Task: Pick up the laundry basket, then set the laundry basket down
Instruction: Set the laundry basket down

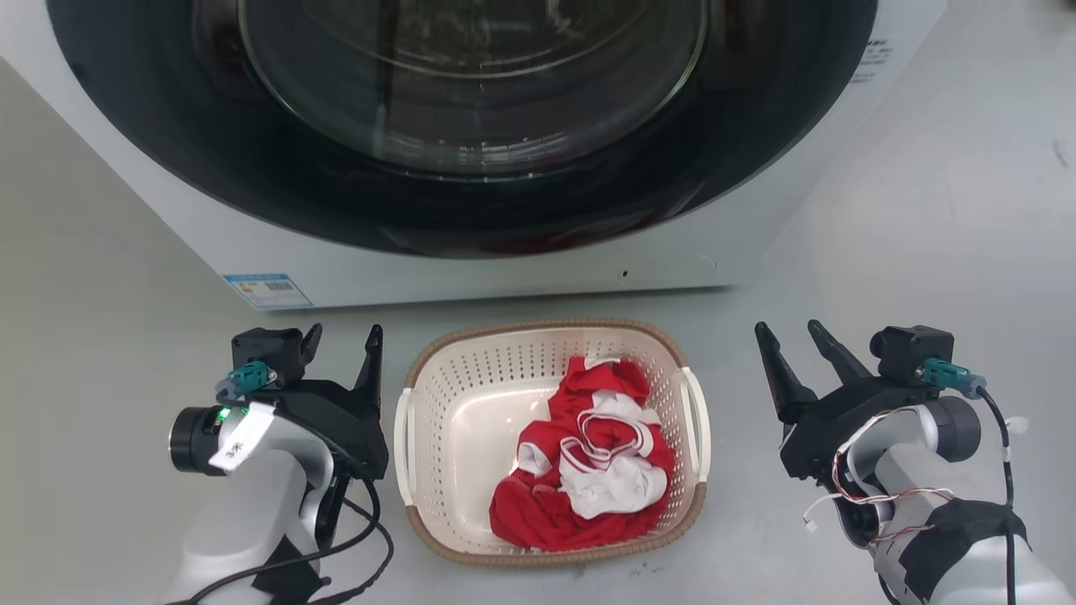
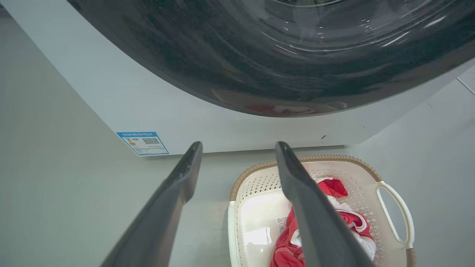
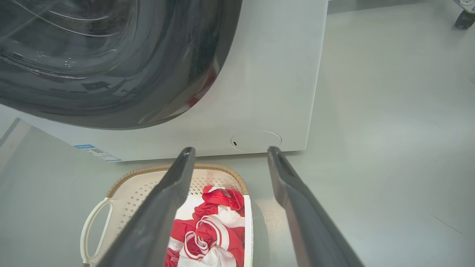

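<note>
Left end effector [image 1: 345, 332] and right end effector [image 1: 786, 326] are held spread and empty, flanking the laundry basket [image 1: 454, 370] on the floor [image 1: 925, 210].

Laundry basket [image 1: 471, 378]: cream perforated plastic, brown woven rim, white handle on each side. Upright on floor [image 1: 925, 252], just before washer [image 1: 504, 281]. Red-and-white clothes [image 1: 588, 470] bunched inside.

**Washer cropped, label unreadable, basket half seen**

The head view's top edge cuts off the washer [image 1: 521, 281], and the print on its blue label [image 1: 267, 291] is too small to read. Red and white clothes [image 1: 588, 470] hide much of the floor of the basket [image 1: 471, 370]. In the left wrist view a finger [image 2: 315, 222] of the left gripper [image 2: 238, 145] covers part of the basket, which runs off the bottom edge.
</note>
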Available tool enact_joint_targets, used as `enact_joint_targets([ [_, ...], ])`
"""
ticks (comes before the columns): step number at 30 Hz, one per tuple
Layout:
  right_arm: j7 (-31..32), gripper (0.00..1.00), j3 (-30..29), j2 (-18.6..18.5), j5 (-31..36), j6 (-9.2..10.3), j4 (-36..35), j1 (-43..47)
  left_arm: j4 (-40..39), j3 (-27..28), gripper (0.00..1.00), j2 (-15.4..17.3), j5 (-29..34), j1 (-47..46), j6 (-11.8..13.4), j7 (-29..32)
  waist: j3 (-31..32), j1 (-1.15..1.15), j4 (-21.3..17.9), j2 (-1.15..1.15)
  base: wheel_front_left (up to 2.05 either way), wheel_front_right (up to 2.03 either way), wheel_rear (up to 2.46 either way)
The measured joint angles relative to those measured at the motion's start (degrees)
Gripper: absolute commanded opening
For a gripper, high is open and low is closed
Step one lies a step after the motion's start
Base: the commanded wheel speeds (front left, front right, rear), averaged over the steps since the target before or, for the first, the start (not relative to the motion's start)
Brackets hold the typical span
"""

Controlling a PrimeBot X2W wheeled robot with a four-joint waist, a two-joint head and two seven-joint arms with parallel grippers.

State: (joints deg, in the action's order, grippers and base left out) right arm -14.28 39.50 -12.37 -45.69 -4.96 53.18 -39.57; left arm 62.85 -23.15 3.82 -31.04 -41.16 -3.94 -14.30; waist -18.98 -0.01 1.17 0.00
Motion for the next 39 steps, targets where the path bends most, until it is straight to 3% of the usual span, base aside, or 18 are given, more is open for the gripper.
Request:
enact_joint_targets([
  [17,0.0,1.00,-6.3,-3.8,7.5,6.95,-17.3,10.8,-21.1,0.7,1.00,4.4,5.4,14.0,5.0,0.0,10.7,0.00,-0.7,0.00,0.00,0.00,0.00],
  [39,0.0,1.00,-12.9,-5.7,13.5,11.06,-35.9,28.8,-43.7,3.8,1.00,7.3,7.8,33.5,9.6,0.0,20.0,0.01,-0.5,-0.01,0.00,0.00,0.00],
])
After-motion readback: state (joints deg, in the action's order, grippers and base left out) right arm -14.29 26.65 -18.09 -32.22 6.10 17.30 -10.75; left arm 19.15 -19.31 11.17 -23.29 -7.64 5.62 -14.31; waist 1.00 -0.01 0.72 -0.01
